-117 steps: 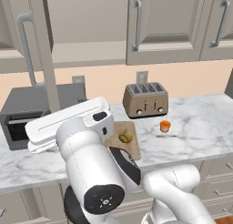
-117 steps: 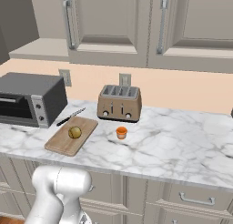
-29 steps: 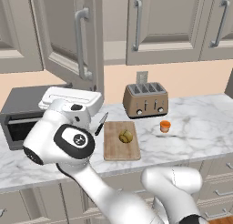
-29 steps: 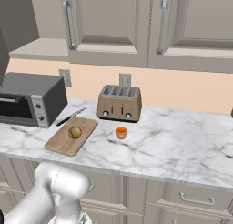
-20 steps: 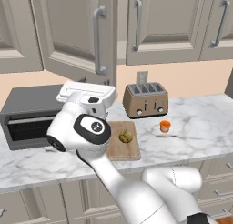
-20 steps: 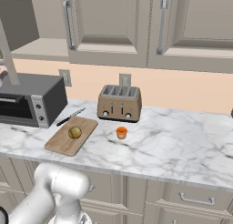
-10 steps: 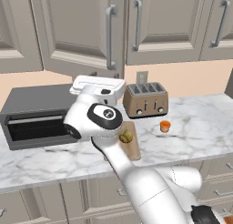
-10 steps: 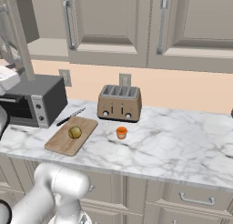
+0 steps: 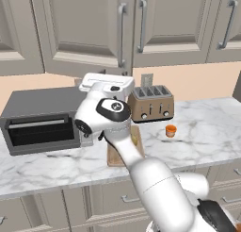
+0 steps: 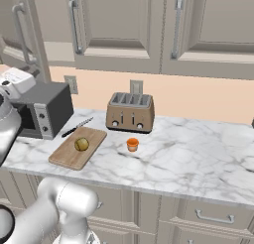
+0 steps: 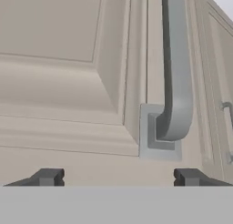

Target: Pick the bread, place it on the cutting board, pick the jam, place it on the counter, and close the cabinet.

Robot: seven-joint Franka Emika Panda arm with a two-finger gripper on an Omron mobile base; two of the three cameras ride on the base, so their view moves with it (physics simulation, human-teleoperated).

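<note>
Landmark for all placings: the toaster [image 9: 151, 103], four-slot, bronze, standing on the tabletop [image 9: 207, 127] against the peach back wall.

1. Microwave [image 9: 42, 120]. Dark grey, well to the left of the toaster, door shut, on the same marble slab.
2. Tool [image 11: 119, 177]. Raised above and left of the toaster, close against the cabinet [image 9: 89, 30] door just below the foot of the grey bar handle [image 11: 176, 68]. Its two dark fingertips [image 11: 48, 176] stand spread wide apart with nothing between them; whether they touch the door panel cannot be told.
3. Cabinet. Beige-grey panelled doors above the toaster; in the left base view the door beside the tool still stands ajar from its neighbours, its handle next to the handle of the adjoining door.
4. Knife [image 10: 77, 127]. Dark handle, lying on the marble left of the toaster, just beyond the far edge of the cutting board [image 10: 74, 151].
5. Cutting board. Light wood, flat on the tabletop in front of and to the left of the toaster.
6. Bread [image 10: 82, 144]. Round golden-brown roll resting on the cutting board, nearer its far end, front-left of the toaster.
7. Jam [image 10: 132, 145]. Small orange jar, upright on the marble just in front of the toaster, apart from the board.
</note>
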